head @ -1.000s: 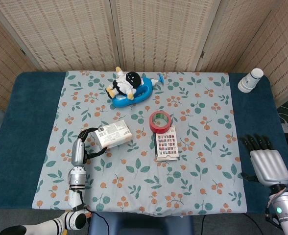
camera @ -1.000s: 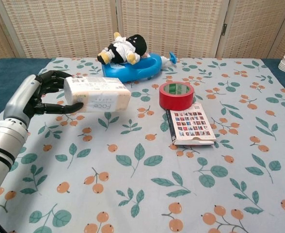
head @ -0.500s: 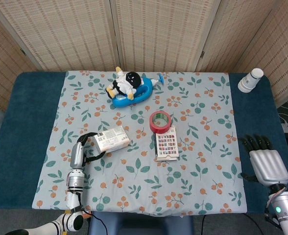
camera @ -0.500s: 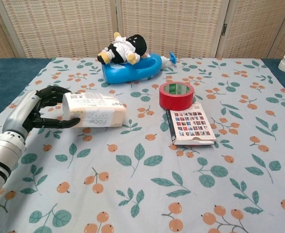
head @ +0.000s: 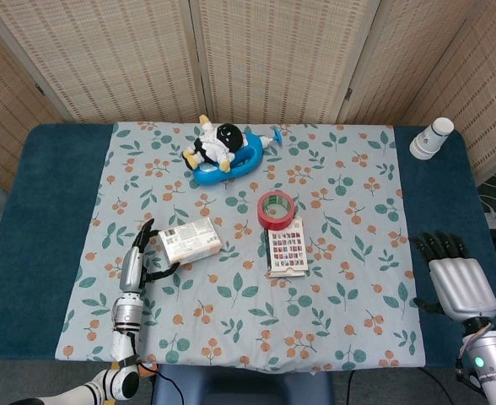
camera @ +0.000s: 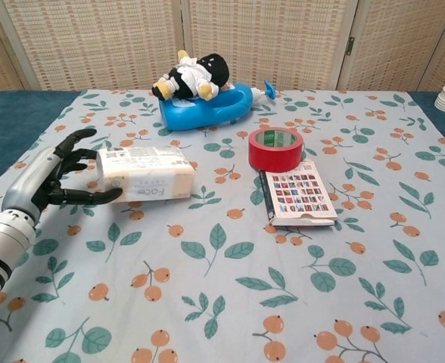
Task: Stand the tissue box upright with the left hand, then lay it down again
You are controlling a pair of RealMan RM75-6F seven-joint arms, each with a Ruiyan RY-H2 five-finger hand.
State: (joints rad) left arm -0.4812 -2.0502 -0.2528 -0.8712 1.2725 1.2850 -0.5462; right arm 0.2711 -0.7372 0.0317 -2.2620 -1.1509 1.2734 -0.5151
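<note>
Tissue box (camera: 146, 174) lies flat on floral cloth (camera: 230, 265), long side down, just right of left hand (camera: 52, 178). Left hand fingers (camera: 77, 135) spread; thumb touches box's near-left corner, box not gripped. Forearm low, angled in from table's near-left. Right hand (head: 457, 283) flat, fingers apart, holding nothing, near right edge. Red tape roll (camera: 275, 148) and booklet (camera: 296, 193) well right of box.

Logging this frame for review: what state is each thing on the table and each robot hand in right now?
tissue box: lying flat on the cloth.
left robot hand: at the box's end, fingers spread; grip unclear.
right robot hand: open, holding nothing.
red tape roll: lying flat, hole up.
booklet: lying flat, closed.
plush toy: lying on the blue bottle.
paper cups: stacked upside down.
</note>
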